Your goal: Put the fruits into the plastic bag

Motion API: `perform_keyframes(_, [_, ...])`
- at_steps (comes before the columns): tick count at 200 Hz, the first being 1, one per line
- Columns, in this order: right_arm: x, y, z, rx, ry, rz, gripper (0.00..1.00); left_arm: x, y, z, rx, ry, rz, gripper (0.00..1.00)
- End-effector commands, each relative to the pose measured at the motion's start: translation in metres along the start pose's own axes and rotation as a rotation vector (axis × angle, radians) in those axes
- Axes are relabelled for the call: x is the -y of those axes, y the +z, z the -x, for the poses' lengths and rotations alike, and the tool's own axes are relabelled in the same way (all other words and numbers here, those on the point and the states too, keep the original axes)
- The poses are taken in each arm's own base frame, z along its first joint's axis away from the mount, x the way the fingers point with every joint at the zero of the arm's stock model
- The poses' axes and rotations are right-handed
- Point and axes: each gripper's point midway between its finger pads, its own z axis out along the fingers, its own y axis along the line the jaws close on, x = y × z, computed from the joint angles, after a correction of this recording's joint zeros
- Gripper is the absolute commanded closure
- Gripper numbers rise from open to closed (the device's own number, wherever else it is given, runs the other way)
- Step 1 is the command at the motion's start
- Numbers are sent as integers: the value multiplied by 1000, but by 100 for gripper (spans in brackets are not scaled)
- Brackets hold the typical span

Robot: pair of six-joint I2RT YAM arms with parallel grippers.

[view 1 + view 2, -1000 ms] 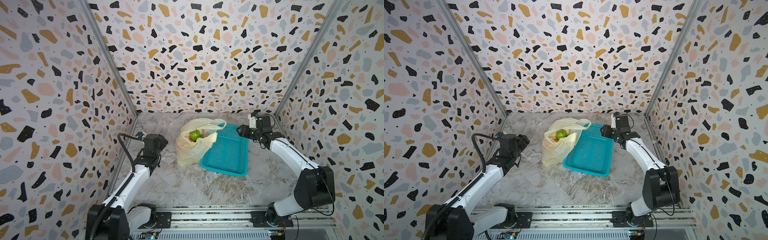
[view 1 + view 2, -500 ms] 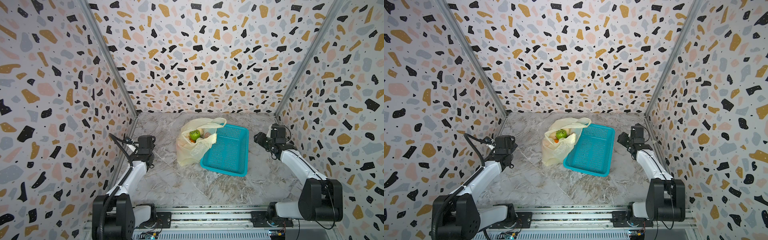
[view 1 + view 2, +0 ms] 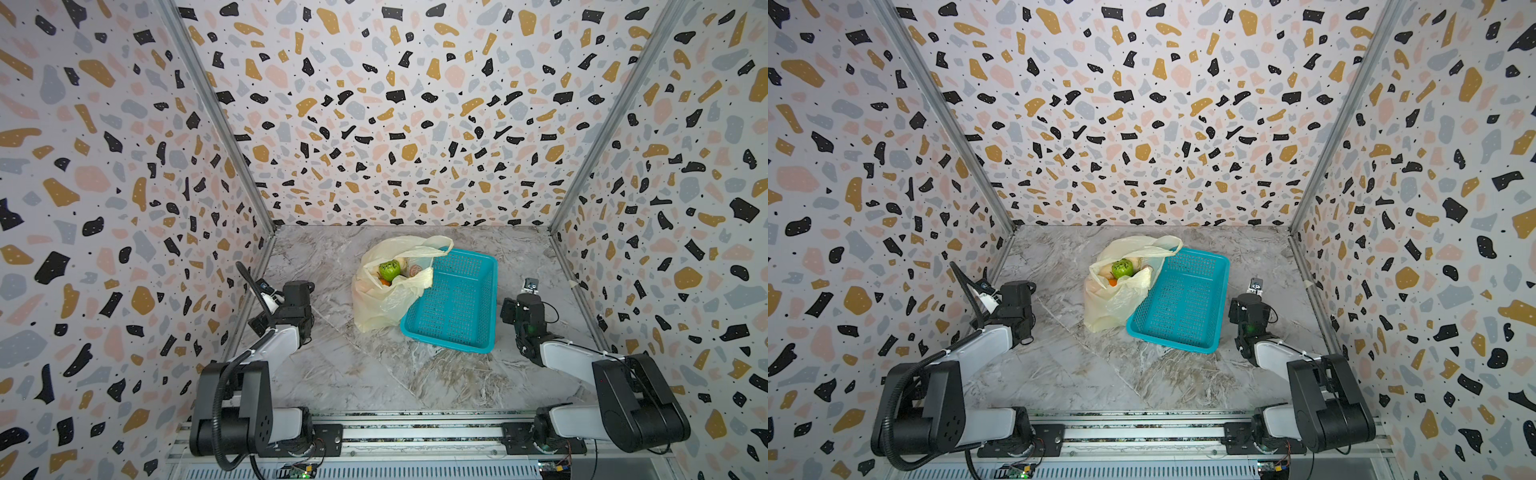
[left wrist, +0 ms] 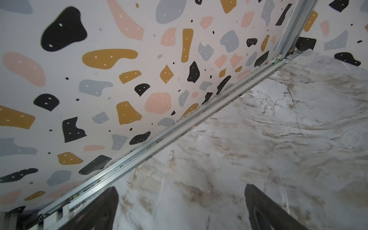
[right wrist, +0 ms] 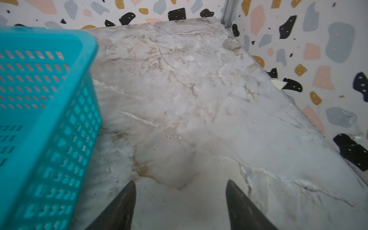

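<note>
My left hand (image 4: 180, 191) is spread wide with nothing in it, parked low over the surface (image 4: 278, 139) right by the side wall. Right hand (image 5: 180, 182) is open and empty too, with the teal mesh basket (image 5: 49, 119) just beside it.

The fruits (image 3: 392, 272) I can spot are a green apple-looking one (image 3: 1122, 268), a bit of orange (image 3: 1112, 281) and something cream. They all sit in the mouth of the plastic bag (image 3: 380, 307); any others are hidden by the film. I see nothing loose on the surface or in the basket, so I'd call this basically done.

My worry: the bag is floppy, gapes open and leans on the basket, with one loop handle draped over its corner. If the right hand swings inward it'll clip the basket, the bag slumps and fruit rolls out. Nothing stands between the left hand and the bag.
</note>
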Motion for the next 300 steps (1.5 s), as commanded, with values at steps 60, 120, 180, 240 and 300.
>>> perform_keyframes(60, [-20,-11,58,299,-105,137,10,23,9,-6,51,6,-70,1])
perform_keyframes(120, [-8,-12,44,358,-64,157,1,28,6,5,111,-49,-109,0])
perform_keyframes(180, [-10,-14,45,368,-76,146,1,68,-18,8,179,43,-419,0])
perform_keyframes(240, [-11,-15,44,366,-75,148,1,48,-32,13,345,43,-385,0])
perform_keyframes(300, [-11,-16,45,374,-77,143,1,66,-47,1,386,132,-497,1])
